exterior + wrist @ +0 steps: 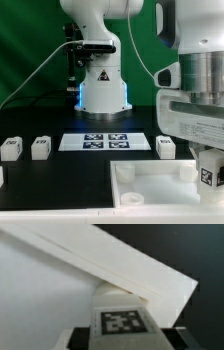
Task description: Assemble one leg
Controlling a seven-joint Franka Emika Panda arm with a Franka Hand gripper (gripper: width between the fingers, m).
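Dim black surroundings, white parts glaring, wrist view softly blurred.

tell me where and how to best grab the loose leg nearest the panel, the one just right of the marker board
A judgement: take that leg by its two plain side faces, coming straight down from above. It stands alone on the black table, with open space either side for the fingers, and the panel rim lies just in front of it, so a low frontal approach looks crowded.
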